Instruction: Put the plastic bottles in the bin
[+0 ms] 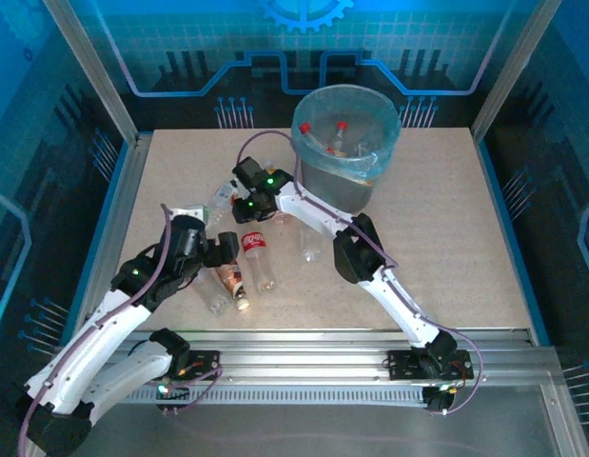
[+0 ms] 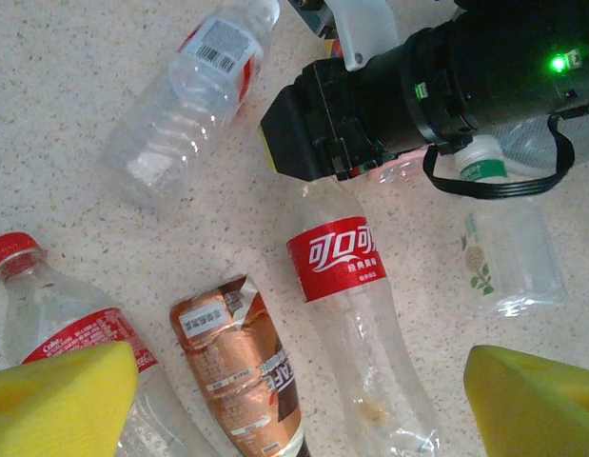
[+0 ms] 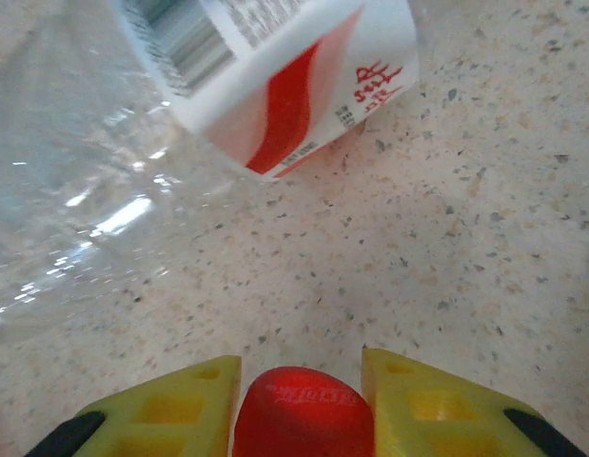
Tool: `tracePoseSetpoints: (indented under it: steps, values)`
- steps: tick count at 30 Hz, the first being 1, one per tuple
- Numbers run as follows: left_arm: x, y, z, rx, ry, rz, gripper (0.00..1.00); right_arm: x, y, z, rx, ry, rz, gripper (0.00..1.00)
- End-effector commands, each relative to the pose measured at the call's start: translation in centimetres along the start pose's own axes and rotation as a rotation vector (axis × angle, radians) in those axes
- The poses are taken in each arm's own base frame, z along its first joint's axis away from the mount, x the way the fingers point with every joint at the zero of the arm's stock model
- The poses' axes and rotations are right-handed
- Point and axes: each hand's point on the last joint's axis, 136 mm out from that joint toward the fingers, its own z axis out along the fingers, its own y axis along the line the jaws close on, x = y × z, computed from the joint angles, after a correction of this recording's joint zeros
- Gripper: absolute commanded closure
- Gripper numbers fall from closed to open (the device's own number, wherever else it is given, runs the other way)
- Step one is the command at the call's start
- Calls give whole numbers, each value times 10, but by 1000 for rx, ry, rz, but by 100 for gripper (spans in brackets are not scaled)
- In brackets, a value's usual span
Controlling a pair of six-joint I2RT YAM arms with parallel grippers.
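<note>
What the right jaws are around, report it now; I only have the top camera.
Observer: In the right wrist view, a red cap sits between the right jaws, touching both.
Operator: Name the bottle.
Observer: Left wrist view: the red-label bottle, lying flat, neck running under the right arm.
Operator: Report the left jaws.
Observer: Open, yellow pads wide apart, the brown-label bottle seen between them.
</note>
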Motion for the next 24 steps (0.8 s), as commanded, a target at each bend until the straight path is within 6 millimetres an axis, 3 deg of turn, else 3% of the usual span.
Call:
tracePoseSetpoints:
  steps: [1, 5, 9, 11, 12, 13, 14, 19, 24]
  values:
    - [-21, -3, -15, 7, -53, -9, 10, -38, 31, -80, -59, -135, -62, 73]
    - [-36, -10, -25, 31, -86, -21, 11, -56, 50, -142, -71, -240, -128, 75]
    - [-67, -26, -44, 83, -151, -31, 12, -78, 63, -225, -62, -404, -205, 78]
    - [-88, -40, -53, 130, -188, -35, 13, -91, 66, -273, -28, -514, -259, 83]
    - [-97, -48, -56, 155, -199, -37, 13, -97, 66, -294, -11, -562, -285, 87]
    - [-108, -58, -61, 189, -217, -38, 14, -103, 66, -318, 8, -619, -314, 99]
    - [-118, -68, -64, 223, -228, -40, 14, -109, 63, -342, 38, -679, -331, 100]
    - [-154, -117, -61, 379, -235, -39, 17, -139, 33, -434, 250, -940, -379, 100]
    - [-170, -166, -52, 502, -212, -25, 20, -168, -36, -476, 543, -1062, -292, 100]
